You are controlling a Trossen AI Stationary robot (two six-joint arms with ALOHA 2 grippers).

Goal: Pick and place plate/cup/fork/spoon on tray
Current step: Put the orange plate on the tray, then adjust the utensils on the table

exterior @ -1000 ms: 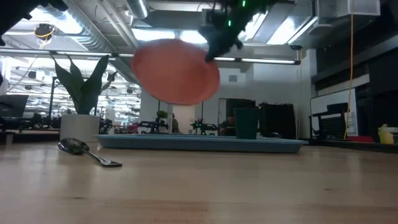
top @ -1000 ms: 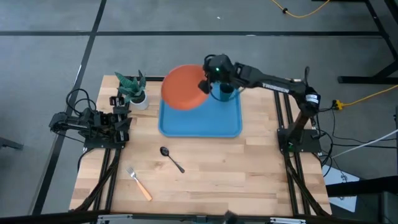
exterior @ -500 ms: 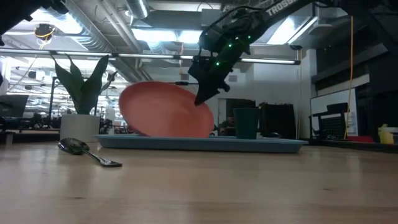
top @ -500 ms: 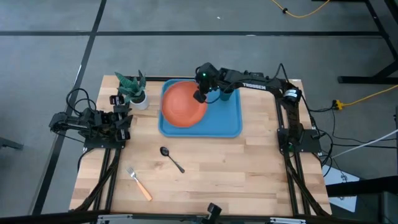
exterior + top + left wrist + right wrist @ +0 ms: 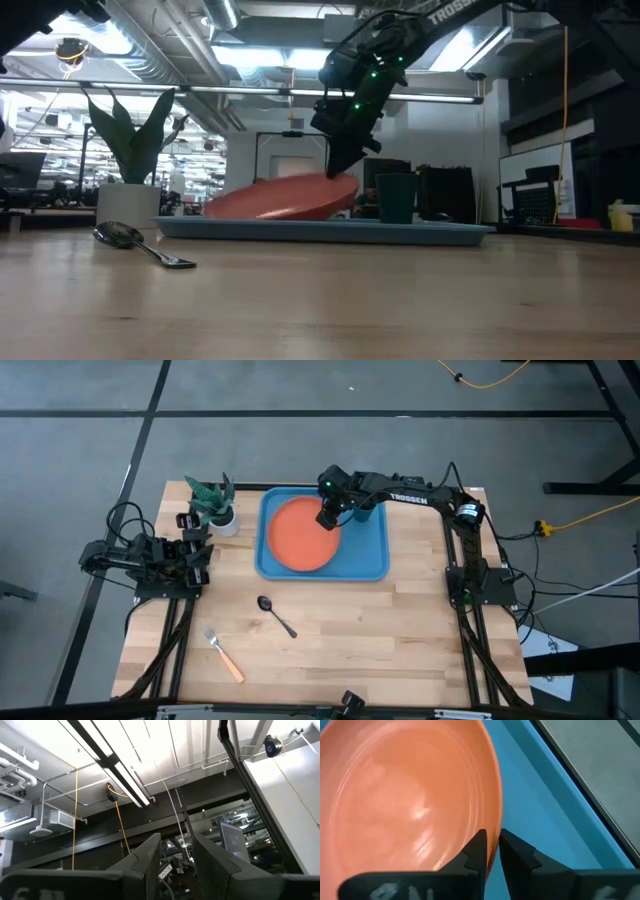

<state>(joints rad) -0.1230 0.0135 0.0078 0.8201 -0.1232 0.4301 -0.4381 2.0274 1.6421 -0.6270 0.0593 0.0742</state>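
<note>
**Plate comes down onto the tray**

Now the plate (image 5: 302, 534) lies over the left half of the tray (image 5: 368, 560); half a second ago it was more tilted over that same half, and a second ago it hung in the air above the tray's far left corner. From table height its left edge rests on the tray while its right edge is a little raised, so it is not quite flat.

At the plate's 2 o'clock rim, the right gripper (image 5: 328, 518) is starting to let go of the plate, one dark finger (image 5: 476, 851) inside the rim and the other outside it. Its arm reaches in from the table's right side, runs level along the tray's far edge, and bends down at the wrist so the fingers point steeply downward.

Behind that gripper, at the tray's 1 o'clock corner, stands the cup (image 5: 364, 511). On the bare wood, the spoon (image 5: 276, 615) lies at the tray's 7 o'clock, with the fork (image 5: 224, 654) farther out the same way.

Folded at the table's left edge, the left gripper (image 5: 196, 557) waits with its fingers parted.
</note>
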